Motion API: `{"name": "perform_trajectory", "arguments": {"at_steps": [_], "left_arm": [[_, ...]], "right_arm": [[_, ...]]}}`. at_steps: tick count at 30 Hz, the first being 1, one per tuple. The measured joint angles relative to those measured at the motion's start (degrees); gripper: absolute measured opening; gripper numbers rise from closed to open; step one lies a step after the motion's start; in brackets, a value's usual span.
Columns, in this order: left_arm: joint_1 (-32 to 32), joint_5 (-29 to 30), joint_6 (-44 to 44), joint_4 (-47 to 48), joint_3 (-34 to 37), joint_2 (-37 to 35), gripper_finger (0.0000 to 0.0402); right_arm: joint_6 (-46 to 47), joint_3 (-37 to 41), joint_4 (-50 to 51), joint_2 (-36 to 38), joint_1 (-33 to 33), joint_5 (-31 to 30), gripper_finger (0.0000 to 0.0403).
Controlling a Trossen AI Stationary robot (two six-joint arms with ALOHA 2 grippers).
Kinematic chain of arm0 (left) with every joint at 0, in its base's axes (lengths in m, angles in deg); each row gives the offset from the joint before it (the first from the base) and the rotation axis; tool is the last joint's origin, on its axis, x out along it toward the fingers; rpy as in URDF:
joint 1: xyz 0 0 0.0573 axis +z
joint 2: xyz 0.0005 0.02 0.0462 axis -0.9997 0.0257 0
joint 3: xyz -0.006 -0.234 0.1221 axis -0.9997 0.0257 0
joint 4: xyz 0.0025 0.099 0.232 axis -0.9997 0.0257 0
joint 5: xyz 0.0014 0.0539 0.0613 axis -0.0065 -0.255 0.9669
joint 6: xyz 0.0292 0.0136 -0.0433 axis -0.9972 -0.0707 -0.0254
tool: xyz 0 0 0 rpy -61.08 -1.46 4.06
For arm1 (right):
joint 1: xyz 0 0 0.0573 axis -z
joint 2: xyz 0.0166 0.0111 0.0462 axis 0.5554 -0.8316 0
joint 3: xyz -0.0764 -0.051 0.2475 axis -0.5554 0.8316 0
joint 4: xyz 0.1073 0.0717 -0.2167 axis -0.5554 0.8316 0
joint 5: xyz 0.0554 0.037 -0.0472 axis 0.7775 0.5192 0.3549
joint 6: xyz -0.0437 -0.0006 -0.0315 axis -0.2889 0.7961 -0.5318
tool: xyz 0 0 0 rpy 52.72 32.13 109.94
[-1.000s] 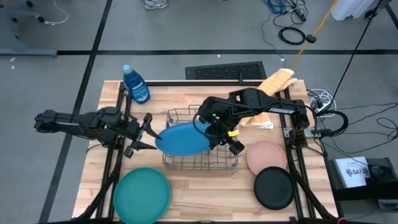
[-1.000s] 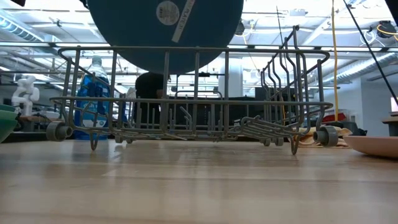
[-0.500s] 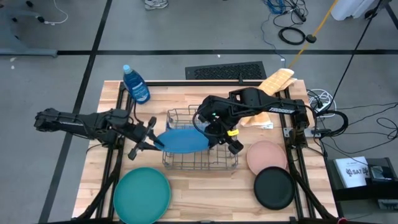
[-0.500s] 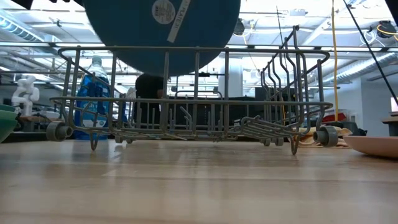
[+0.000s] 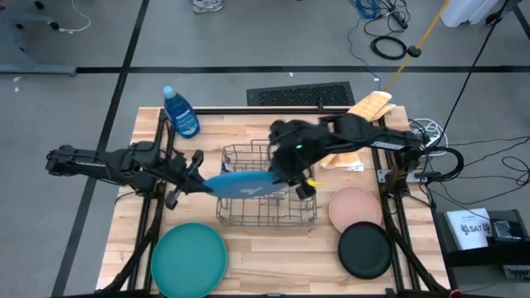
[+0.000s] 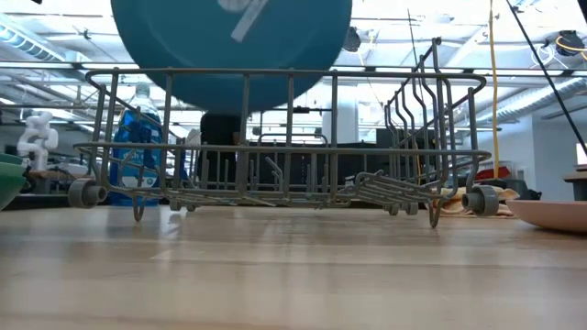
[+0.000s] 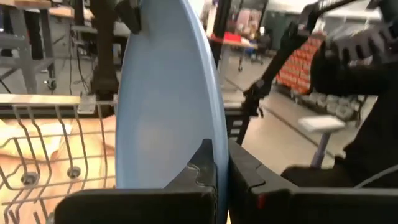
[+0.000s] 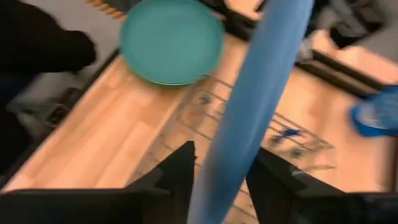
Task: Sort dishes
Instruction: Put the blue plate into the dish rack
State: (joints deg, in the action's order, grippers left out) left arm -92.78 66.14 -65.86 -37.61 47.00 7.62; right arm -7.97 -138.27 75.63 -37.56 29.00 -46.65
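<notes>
since a second ago the blue plate [image 5: 242,184] has tipped further toward its edge, so from above i now see only a flattened oval over the grey wire rack [image 5: 267,186], and the right arm has swung its wrist round.

i note the table [image 5: 248,257] carries the rack at centre. the blue plate is held above it, its lower part behind the wires in the low view [image 6: 229,55]. the left gripper [image 5: 192,175] holds its rim at 9 o'clock, fingers closed onto the edge in the left wrist view [image 7: 214,168]. the right gripper [image 5: 296,178] has opened at the 3 o'clock rim, fingers either side of the plate [image 8: 249,118].

dark green plate [image 5: 189,258] lies at 7 o'clock of the rack. black plate [image 5: 365,250] and pink plate [image 5: 354,207], touching, lie at 4 o'clock. blue bottle [image 5: 180,112] stands at 10 o'clock.
</notes>
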Motion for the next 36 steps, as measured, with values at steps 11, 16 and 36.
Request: {"name": "perform_trajectory", "arguments": {"at_steps": [11,16,36], "left_arm": [[-0.8,21.9,17.5,20.1,-9.4,-2.4,0.0004],[-2.0,28.3,29.4,19.7,-10.9,-1.8,0.0004],[-17.2,55.0,52.5,36.5,-26.2,6.8,0.0004]], "right_arm": [[5.4,-0.1,1.6,12.6,-2.6,-18.4,0.0197],[8.0,-0.1,2.2,15.3,-5.0,-19.3,0.0190],[7.2,0.0,3.8,15.2,-10.5,-25.6,0.0187]]}}
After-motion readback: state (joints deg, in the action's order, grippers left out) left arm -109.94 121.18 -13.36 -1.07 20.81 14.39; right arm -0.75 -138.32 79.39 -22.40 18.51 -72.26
